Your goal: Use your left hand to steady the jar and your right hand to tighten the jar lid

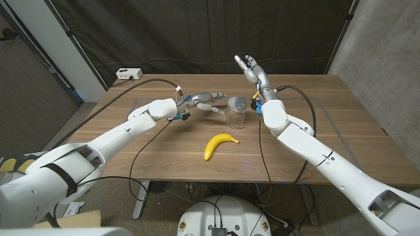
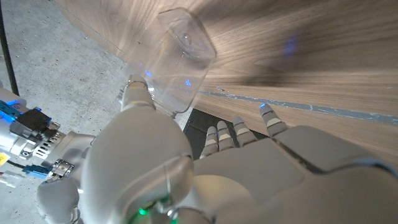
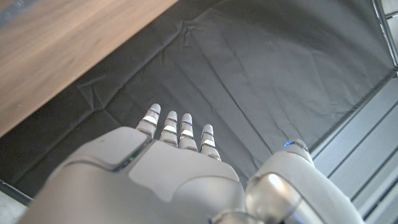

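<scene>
Clear glass jar [image 1: 236,115] with a grey metal lid [image 1: 236,103] — stands upright just above the centre of the head view, long axis vertical, lid uppermost, on the brown wooden table [image 1: 164,154]. In the left wrist view the jar [image 2: 180,62] appears beside the thumb; whether the thumb touches it cannot be told.

Open room: bare wood lies to the right of the jar and across the lower part of the tabletop; the table's far edge runs well above the jar against a black cloth backdrop [image 1: 216,33]. A yellow banana [image 1: 218,144] lies below the jar, apart from it.

Left hand [image 1: 205,99] — reaches in level from the left, fingers spread, tips just short of the jar, holding nothing.

Right hand [image 1: 252,69] — raised above and right of the lid, fingers upward and apart, empty.

A white box [image 1: 128,74] sits at the upper-left table corner.
</scene>
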